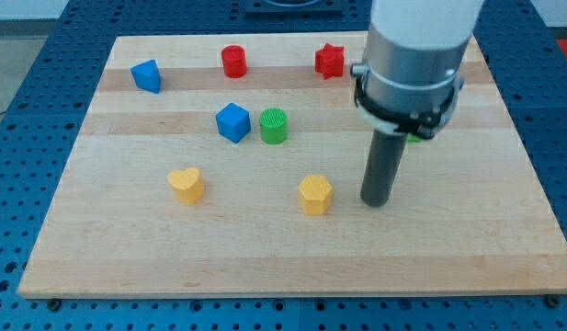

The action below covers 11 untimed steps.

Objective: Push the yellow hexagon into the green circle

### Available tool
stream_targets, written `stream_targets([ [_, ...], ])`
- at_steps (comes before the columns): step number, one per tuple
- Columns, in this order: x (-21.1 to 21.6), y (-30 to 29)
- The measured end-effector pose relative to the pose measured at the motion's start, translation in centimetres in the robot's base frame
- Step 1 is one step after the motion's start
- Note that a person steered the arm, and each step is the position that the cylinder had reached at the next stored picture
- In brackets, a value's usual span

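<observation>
The yellow hexagon (315, 194) sits on the wooden board (265, 257) a little below and right of its middle. The green circle (274, 126) stands above and to the left of it, touching or nearly touching a blue cube (232, 122) on its left. My tip (376, 201) rests on the board just to the right of the yellow hexagon, a short gap away, at about the same height in the view.
A yellow heart (186, 184) lies left of the hexagon. A blue block (147, 75), a red cylinder (233, 62) and a red star (329, 61) line the top. A green piece (416, 138) peeks out behind the arm.
</observation>
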<state>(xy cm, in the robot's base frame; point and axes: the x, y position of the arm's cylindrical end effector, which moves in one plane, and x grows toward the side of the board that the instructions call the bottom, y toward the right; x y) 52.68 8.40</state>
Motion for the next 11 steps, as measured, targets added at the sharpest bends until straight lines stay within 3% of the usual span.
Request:
stream_targets([
  [1,0.5,-6.4],
  [2,-1.8,-14.6],
  [3,-3.0,-17.2],
  [4,-0.1,-15.3],
  [6,-4.8,-15.3],
  [8,-1.8,-14.0],
  [10,-7.0,-13.0],
  [11,-4.3,-12.1],
])
